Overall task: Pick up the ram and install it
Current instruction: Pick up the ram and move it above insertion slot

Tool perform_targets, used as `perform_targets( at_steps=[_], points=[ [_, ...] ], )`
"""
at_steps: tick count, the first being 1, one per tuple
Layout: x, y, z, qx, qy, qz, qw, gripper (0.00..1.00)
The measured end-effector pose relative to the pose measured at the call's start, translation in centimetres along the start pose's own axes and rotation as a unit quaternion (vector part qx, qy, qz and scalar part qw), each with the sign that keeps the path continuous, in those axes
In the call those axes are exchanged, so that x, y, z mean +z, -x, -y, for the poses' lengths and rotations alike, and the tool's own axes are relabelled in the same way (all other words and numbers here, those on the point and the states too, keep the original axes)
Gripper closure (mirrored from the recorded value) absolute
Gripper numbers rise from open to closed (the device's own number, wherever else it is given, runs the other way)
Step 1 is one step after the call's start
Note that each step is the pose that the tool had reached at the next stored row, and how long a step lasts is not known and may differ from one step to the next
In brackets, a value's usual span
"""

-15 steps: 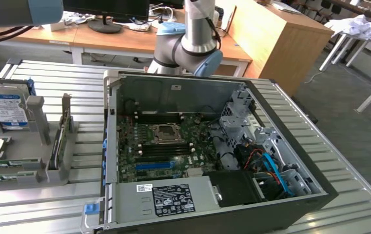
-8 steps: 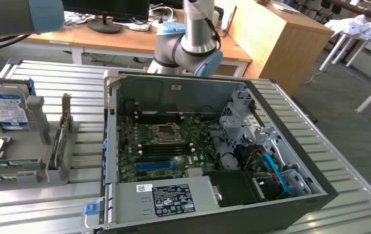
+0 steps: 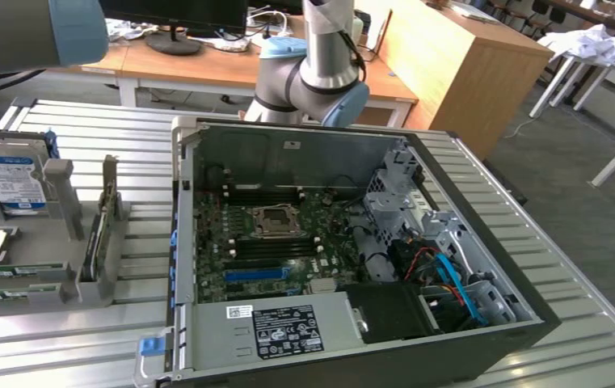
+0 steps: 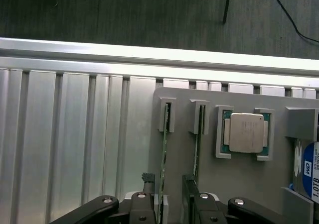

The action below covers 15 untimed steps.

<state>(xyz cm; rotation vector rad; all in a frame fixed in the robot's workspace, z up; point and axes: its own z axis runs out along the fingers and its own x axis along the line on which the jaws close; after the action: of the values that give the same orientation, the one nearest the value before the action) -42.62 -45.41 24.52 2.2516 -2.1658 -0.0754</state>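
Step in hand, as I judge it: the grasp of the ram (image 4: 162, 154), not yet closed. The ram stands on its thin edge in a slot of the grey holder (image 4: 239, 184), and in the ext. view this holder lies at 9 o'clock from the open PC case (image 3: 183, 242), i.e. on that view's left. The gripper (image 4: 167, 179) is partly open and holds nothing. Its fingers (image 4: 188, 184) are one on each side of the ram, with a gap to the board on both sides. A second stick (image 4: 197, 144) stands just beside it, on the side toward the processor chip (image 4: 245, 132), and one finger is very near to this stick. The hard drive (image 4: 308, 171) is further on that same side. To do the grasp well, I think the pincer must be centred on the ram first, so both pads meet the board together and it does not tilt in the slot. The finger btw. the two sticks needs care: if it rubs the neighbour, that one can lift too. Press on the flat faces, approx. mid-length, w/ moderate force.
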Motion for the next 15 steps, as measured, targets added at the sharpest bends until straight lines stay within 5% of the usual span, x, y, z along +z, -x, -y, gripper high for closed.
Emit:
perform_targets(
  at_steps=[15],
  points=[
    [1.05, 0.0, 0.05, 0.000, -0.0001, 0.0000, 1.0000, 0.65]
  ],
)
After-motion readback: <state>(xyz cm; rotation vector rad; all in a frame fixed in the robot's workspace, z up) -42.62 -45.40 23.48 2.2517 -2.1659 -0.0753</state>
